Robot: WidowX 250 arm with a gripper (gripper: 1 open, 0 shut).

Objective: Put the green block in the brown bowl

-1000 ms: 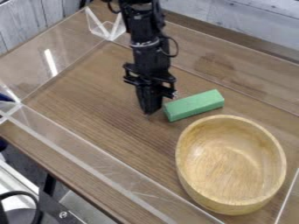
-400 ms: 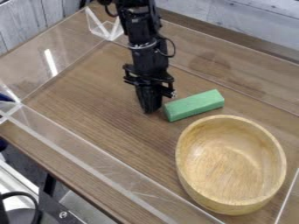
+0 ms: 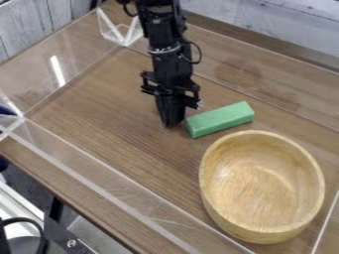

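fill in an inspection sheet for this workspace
surface: brown wooden table, visible wood grain, clear plastic panel along its near edge
job's things: green block on the table, outside the brown bowl; no contents seen in the bowl
clutter: nothing seen
gripper: black gripper down at the table beside the block's end; whether it touches the block can't be told
cables: black cable looped at the lower left corner
surroundings: pale grooved panel at the upper left

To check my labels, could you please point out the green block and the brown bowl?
Green block point(image 3: 220, 120): camera view, on its upper face, near the middle.
Brown bowl point(image 3: 209, 176): camera view, on its thick rim, at the picture's left side of the bowl.
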